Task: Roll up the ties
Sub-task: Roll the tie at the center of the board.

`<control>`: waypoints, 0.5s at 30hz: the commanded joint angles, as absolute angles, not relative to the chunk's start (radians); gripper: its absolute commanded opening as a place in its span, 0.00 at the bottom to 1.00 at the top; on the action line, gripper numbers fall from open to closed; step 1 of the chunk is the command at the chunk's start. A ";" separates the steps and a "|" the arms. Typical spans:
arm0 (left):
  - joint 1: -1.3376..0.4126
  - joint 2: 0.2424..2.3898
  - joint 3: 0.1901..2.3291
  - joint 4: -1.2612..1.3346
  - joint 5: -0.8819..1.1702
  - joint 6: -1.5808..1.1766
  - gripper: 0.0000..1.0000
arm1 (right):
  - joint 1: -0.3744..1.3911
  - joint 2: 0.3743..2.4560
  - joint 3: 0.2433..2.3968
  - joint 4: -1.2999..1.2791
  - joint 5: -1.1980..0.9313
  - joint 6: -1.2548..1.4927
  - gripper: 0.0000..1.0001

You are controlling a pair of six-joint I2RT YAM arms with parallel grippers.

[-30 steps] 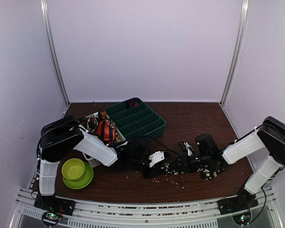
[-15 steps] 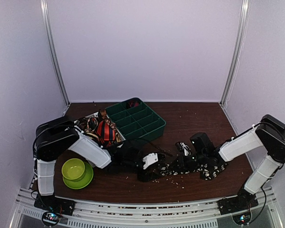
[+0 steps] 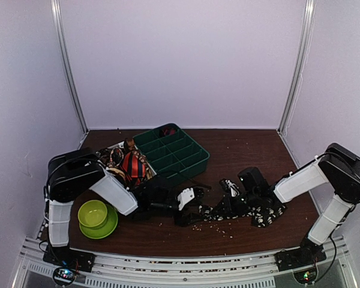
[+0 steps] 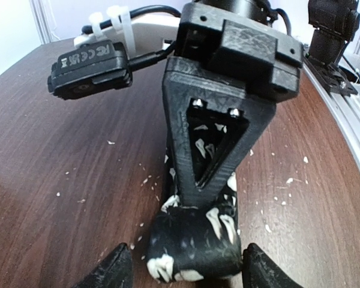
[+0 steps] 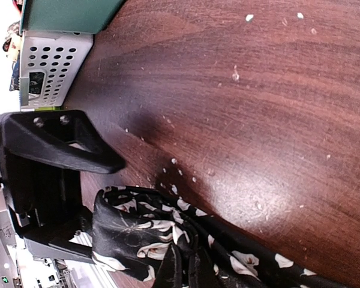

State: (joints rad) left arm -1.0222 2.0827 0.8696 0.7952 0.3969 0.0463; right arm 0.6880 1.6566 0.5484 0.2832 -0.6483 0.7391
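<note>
Black tie (image 3: 259, 216), spotted with small cream-white flowers, lies on the brown surface (image 3: 240, 153) close to the near edge, running from the middle toward the right side. Its broad end rests crumpled nearest the right arm. Its other end is wound into a short, thick roll (image 4: 192, 243) near the middle of the surface.

The left hand (image 4: 187, 248) sits low at that roll with its fingers (image 4: 111, 273) spread wide, one on each side of it. One finger is just beside the fabric, the other stands a little apart, and neither presses it. Just beyond the roll, the right hand (image 4: 198, 195) comes down steeply onto the unrolled stretch. In the right wrist view its fingers stand close together with the tie pinched between them. Small pale flecks (image 4: 145, 180) are scattered over the wood around both hands.

At the near left corner a yellow-green bowl (image 3: 93, 211) stands on a darker green plate (image 3: 110, 228). Farther back on the left, a white perforated basket (image 5: 54, 60) holds a red-and-black striped tie (image 3: 134, 167) and a brown-gold tie (image 3: 114, 157), bundled together. Just beside the basket, toward the far edge, a dark green tray (image 3: 189, 159) of small compartments sits at an angle to the edges. Its farthest compartment holds a red and dark bundle (image 3: 168, 131), too small to make out
</note>
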 commanded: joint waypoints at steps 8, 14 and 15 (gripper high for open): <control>-1.030 2.156 0.948 0.893 0.512 -0.054 0.41 | 0.692 1.686 0.532 0.138 -0.552 0.704 0.00; -1.071 2.178 1.016 0.844 0.485 -0.015 0.39 | 0.692 1.695 0.528 0.173 -0.580 0.717 0.00; -1.072 2.190 1.029 0.833 0.473 -0.011 0.39 | 0.692 1.694 0.526 0.176 -0.584 0.719 0.00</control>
State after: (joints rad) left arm -1.0386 2.1586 0.9642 0.8104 0.4652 -0.0319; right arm 0.6880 1.6550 0.5529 0.2737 -0.6483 0.7250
